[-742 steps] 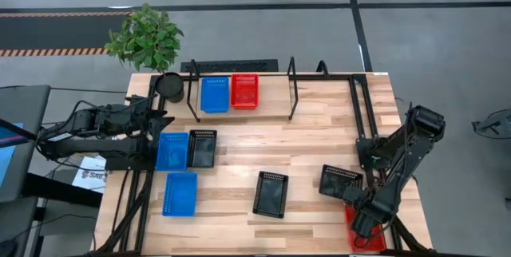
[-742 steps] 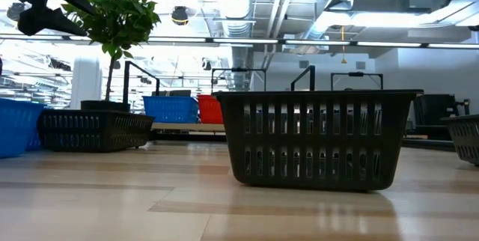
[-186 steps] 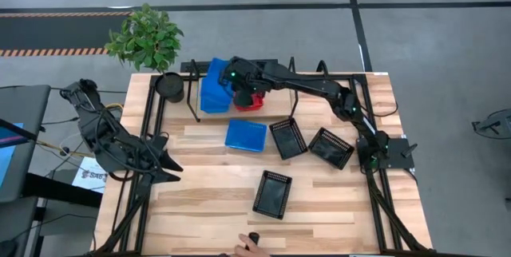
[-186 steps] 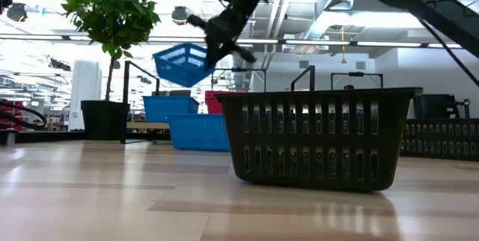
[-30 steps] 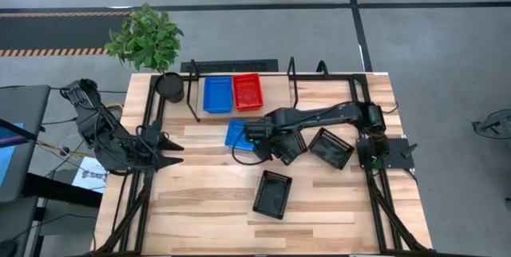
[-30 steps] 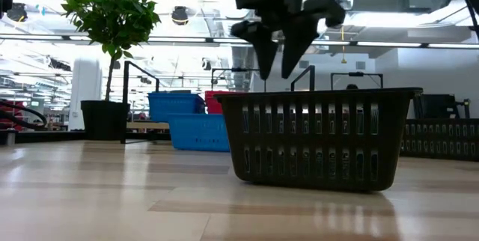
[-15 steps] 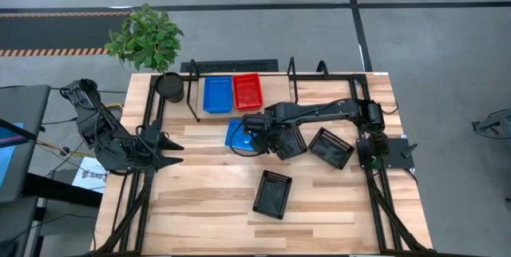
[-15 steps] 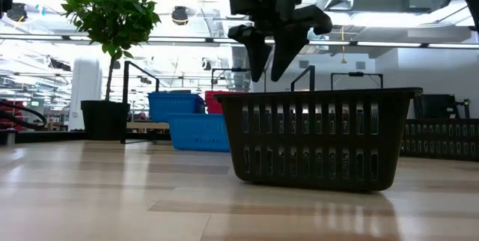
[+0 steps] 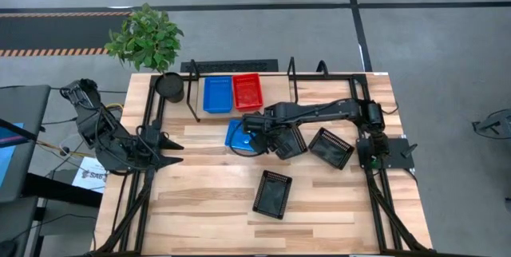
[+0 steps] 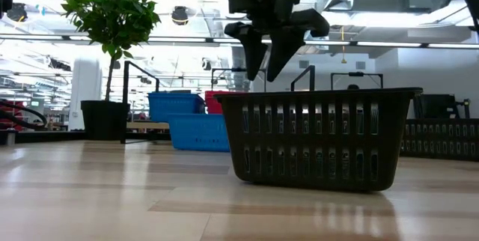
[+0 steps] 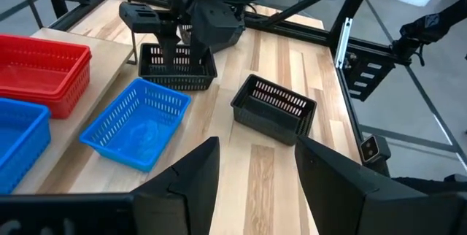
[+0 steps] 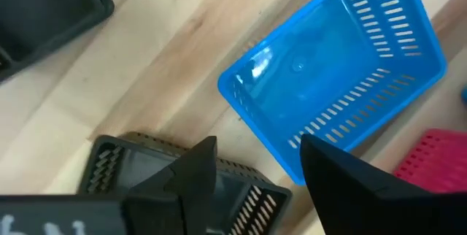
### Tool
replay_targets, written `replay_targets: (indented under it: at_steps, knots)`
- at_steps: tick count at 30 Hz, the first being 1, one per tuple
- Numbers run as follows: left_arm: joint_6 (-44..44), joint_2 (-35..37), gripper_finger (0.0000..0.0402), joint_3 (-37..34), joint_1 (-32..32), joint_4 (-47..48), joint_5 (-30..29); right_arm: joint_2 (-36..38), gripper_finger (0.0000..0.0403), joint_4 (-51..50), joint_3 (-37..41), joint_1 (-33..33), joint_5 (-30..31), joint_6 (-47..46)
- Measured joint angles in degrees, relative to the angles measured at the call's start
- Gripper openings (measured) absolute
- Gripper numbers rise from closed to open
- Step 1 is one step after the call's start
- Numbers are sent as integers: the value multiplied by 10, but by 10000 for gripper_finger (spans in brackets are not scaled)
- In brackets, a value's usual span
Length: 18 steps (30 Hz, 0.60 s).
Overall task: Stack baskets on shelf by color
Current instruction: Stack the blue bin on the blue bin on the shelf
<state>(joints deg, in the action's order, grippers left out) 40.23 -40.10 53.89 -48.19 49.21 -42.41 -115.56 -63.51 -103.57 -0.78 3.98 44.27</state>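
Observation:
On the shelf (image 9: 319,101) along the table's far edge stand a blue basket stack (image 9: 214,95) and a red one (image 9: 247,92). A loose blue basket (image 9: 236,136) rests flat on the table in front of them, a black basket (image 9: 291,142) just to its right. My right gripper (image 9: 254,133) hangs open above the gap between these two, fingers pointing down (image 10: 260,60), touching nothing; its wrist view shows the blue basket (image 12: 336,67) and the black one's rim (image 12: 182,168). My left gripper (image 9: 164,149) waits open at the table's left edge.
Two more black baskets lie on the table, one at the right (image 9: 330,147) and one near the front (image 9: 271,194). A round black pot (image 9: 169,87) with a green plant (image 9: 145,35) stands at the shelf's left end. Bare wood lies at the front left (image 9: 192,209).
My right gripper has turned a lot, and its fingertips have swung far toward the table's left and far edge, over the loose blue basket's right side. It stays open. Several baskets have moved.

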Motion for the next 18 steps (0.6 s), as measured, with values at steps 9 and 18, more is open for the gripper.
replay_targets:
  at_steps: [9,18]
  knots:
    - [-6,0,167,0,0,0,0,0,217,-1,0,18,51,67]
    - [-6,0,167,0,0,16,0,0,215,-1,0,23,51,71]
